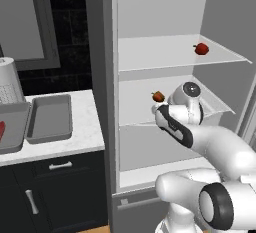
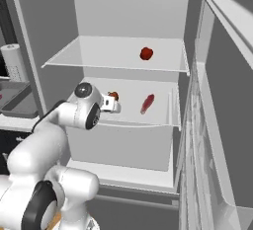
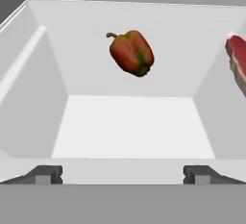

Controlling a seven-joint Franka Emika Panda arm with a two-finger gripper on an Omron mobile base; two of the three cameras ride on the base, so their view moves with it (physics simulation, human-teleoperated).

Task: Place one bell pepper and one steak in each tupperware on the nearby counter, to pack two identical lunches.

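A red-green bell pepper (image 3: 132,52) lies on the fridge's middle shelf, straight ahead of my gripper (image 3: 123,175) and apart from it. The gripper is open, with nothing between its fingertips (image 3: 48,174). A red steak (image 3: 238,59) lies to the pepper's right on the same shelf (image 2: 147,103). In the right base view the gripper (image 2: 110,104) hovers just in front of that pepper (image 2: 113,95). Another red bell pepper (image 1: 201,49) sits on the top shelf. Two grey tupperware trays (image 1: 50,117) (image 1: 12,127) rest on the white counter (image 1: 85,132) at left. The left one holds a red item (image 1: 1,131) cut off by the frame edge.
The fridge door (image 2: 217,125) stands open on the right. The fridge's side wall (image 1: 107,102) separates the shelves from the counter. A white paper towel roll (image 1: 7,79) stands behind the trays. Black cabinets with silver handles (image 1: 60,166) sit below the counter.
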